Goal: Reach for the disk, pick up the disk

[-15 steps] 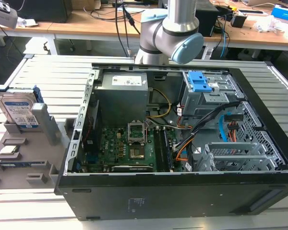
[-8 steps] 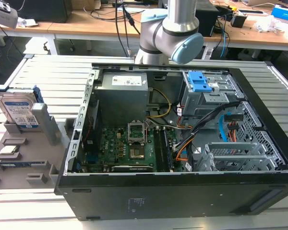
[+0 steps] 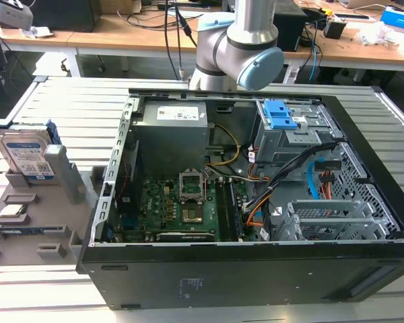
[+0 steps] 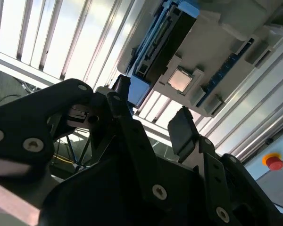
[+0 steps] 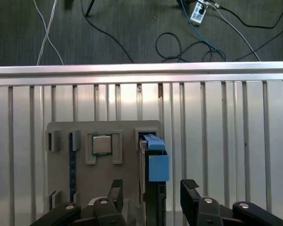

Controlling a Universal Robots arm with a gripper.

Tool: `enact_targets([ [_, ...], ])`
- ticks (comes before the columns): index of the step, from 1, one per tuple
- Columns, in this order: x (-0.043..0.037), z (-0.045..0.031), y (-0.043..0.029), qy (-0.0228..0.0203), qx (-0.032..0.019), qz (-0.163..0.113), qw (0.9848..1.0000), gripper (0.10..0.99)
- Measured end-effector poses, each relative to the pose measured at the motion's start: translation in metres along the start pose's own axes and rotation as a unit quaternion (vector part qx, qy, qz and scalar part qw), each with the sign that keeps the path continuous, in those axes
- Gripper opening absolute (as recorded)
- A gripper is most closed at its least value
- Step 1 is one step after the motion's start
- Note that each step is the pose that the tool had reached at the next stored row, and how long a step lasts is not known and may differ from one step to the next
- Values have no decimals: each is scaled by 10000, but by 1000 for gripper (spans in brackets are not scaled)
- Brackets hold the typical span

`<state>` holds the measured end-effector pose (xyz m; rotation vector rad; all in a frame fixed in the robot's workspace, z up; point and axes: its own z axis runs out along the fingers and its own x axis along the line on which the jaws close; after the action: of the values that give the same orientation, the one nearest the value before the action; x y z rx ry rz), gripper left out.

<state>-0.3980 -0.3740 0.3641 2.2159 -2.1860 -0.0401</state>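
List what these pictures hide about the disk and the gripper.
- Silver rectangular hard disk in blue plastic bracket: edge-on in first wrist view, label face hidden.
- Its lower edge: exterior view, sunk in the grey plastic holder tray.
- Black two-fingered gripper: body cut by the first wrist view's edge.

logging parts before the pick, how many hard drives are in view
1. The disk stands on edge in the grey holder at the exterior view's left, outside the computer case. The case's drive cage may hide others.
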Motion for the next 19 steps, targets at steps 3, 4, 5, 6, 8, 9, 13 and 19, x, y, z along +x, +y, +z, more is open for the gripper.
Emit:
enact_targets([
  [3, 0, 0, 0, 1, 0, -34, 10000, 600],
  [4, 0, 0, 0, 1, 0, -35, 10000, 600],
  [5, 0, 1, 0, 1, 0, -35, 10000, 600],
  [6, -1, 7, -1, 1, 1, -35, 10000, 600],
  [8, 0, 57, -2, 1, 1, -38, 10000, 600],
  [9, 0, 74, -3, 2, 0, -44, 10000, 600],
  [13, 0, 113, -4, 2, 1, -57, 10000, 600],
  [19, 0, 161, -6, 2, 0, -58, 10000, 600],
])
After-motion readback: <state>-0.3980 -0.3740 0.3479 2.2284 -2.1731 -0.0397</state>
